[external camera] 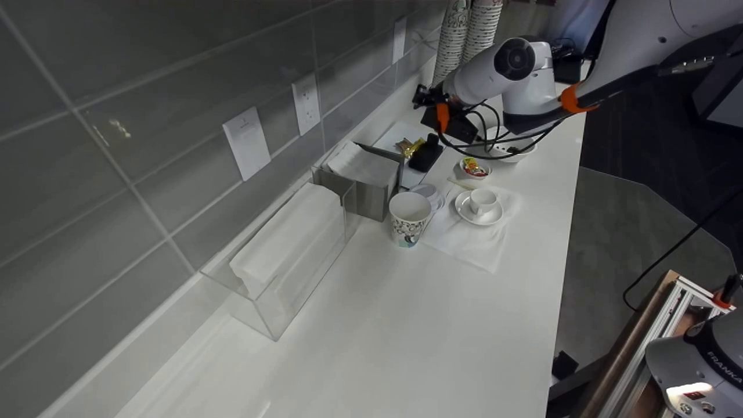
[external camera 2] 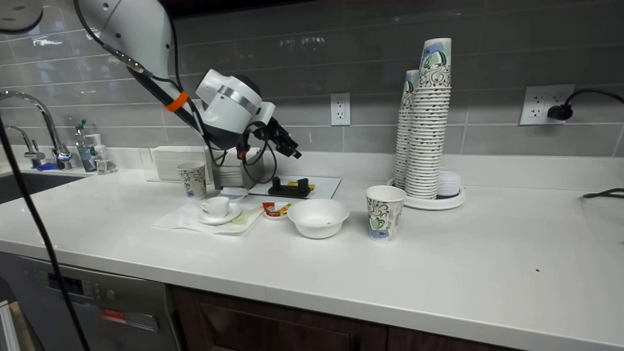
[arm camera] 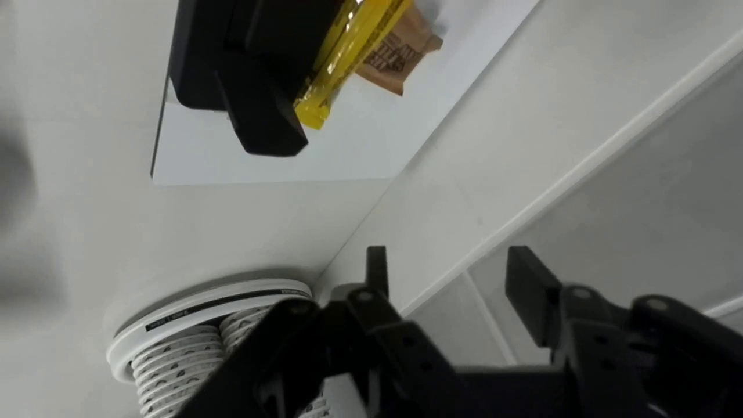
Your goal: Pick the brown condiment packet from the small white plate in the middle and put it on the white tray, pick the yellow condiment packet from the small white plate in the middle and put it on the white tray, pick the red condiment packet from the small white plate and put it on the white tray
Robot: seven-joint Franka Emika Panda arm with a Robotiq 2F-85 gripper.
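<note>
Gripper (arm camera: 450, 278): jaws apart, nothing between. We judge a wide swing could topple the far cup stack (external camera 2: 429, 141); on the white tray (external camera 2: 325, 187), a black stand (external camera 2: 291, 191) could hinder placing. On the small white plate (external camera 2: 278, 217), yellow wrapping (external camera: 469, 164) beside the red condiment packet (external camera: 479, 172) invites a double pinch. Both exterior views show this plate; the wrist view does not.

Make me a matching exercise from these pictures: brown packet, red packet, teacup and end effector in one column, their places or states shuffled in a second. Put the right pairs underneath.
Column one
1. brown packet
2. red packet
3. teacup
4. end effector

Column two
A. on a saucer
B. open, gripping nothing
C. on the small white plate
D. on the white tray

Right pairs: 1-D, 2-C, 3-A, 4-B
</note>
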